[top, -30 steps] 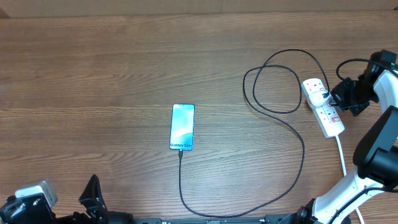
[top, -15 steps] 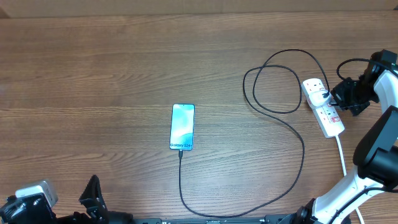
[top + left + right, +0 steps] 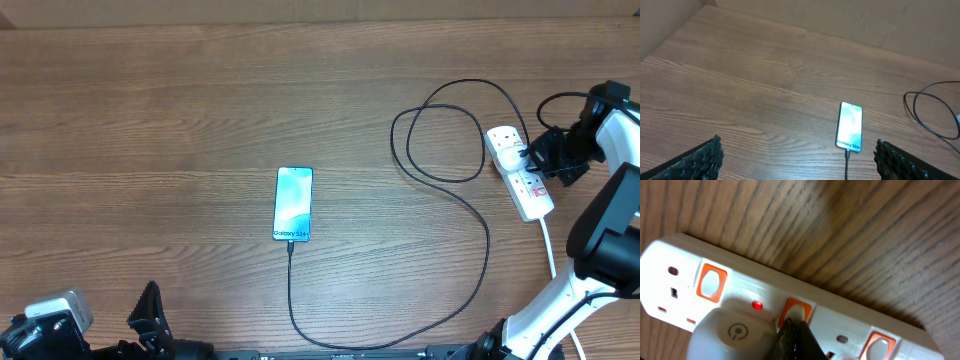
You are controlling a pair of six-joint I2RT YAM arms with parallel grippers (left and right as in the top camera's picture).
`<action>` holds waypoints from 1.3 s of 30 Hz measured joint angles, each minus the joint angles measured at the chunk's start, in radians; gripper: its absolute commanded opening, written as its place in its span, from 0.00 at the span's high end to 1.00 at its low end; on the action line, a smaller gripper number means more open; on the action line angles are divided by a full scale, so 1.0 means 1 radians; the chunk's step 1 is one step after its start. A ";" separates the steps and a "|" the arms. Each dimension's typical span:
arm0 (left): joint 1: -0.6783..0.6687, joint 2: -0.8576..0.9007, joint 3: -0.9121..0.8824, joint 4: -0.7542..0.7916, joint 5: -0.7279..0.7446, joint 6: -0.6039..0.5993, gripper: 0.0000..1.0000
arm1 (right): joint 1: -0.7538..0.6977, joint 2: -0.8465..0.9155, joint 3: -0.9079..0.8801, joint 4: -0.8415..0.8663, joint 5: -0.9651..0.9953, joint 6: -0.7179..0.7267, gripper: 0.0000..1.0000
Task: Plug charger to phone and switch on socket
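Note:
The phone (image 3: pixel 293 204) lies mid-table, its light blue screen up, with the black connector tip in its near end; it also shows in the left wrist view (image 3: pixel 850 126). The black charger cable (image 3: pixel 470 210) loops over to its white adapter (image 3: pixel 511 154), which sits in the white socket strip (image 3: pixel 521 173). My right gripper (image 3: pixel 540 155) is shut, and its tip (image 3: pixel 792 330) presses an orange-framed switch on the strip (image 3: pixel 840 310). A small red light (image 3: pixel 757 305) glows beside the adapter (image 3: pixel 735 335). My left gripper (image 3: pixel 795 160) is open and empty, raised high at the near left edge.
The strip's white cord (image 3: pixel 549 252) runs toward the near right edge, beside my right arm's base. Two more orange-framed switches (image 3: pixel 711 282) show on the strip. A plain wall rises behind the table's far edge (image 3: pixel 840 30).
My right gripper has shifted slightly left. The phone, the cable and my left arm have not moved.

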 measured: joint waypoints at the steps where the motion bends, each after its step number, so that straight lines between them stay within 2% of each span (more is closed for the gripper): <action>1: 0.000 0.000 0.000 0.000 0.000 0.000 0.00 | 0.000 0.003 0.010 -0.024 -0.001 0.000 0.96; 7: 0.000 -0.006 -0.001 -0.003 0.000 0.000 0.00 | -0.020 -0.024 0.117 -0.151 0.006 0.000 0.96; 12: 0.000 -0.027 -0.002 -0.003 -0.011 0.000 0.00 | -0.048 -0.223 0.239 -0.157 0.009 0.000 0.96; 16: 0.000 -0.048 -0.002 -0.002 -0.015 0.000 0.00 | -0.038 -0.475 0.359 -0.057 -0.045 0.000 0.96; 19: 0.000 -0.071 -0.007 0.000 -0.015 0.000 0.00 | -0.006 -0.694 0.417 0.108 -0.128 0.002 0.96; 25: 0.000 -0.183 -0.054 0.021 -0.017 0.000 0.00 | 0.061 -0.924 0.431 0.270 -0.198 0.019 0.94; 32: 0.000 -0.433 -0.137 0.055 -0.049 0.000 0.00 | 0.072 -1.002 0.431 0.270 -0.222 0.023 0.95; 39: 0.039 -0.470 -0.142 0.061 -0.082 -0.001 0.00 | 0.132 -0.986 0.412 0.256 -0.282 0.020 0.94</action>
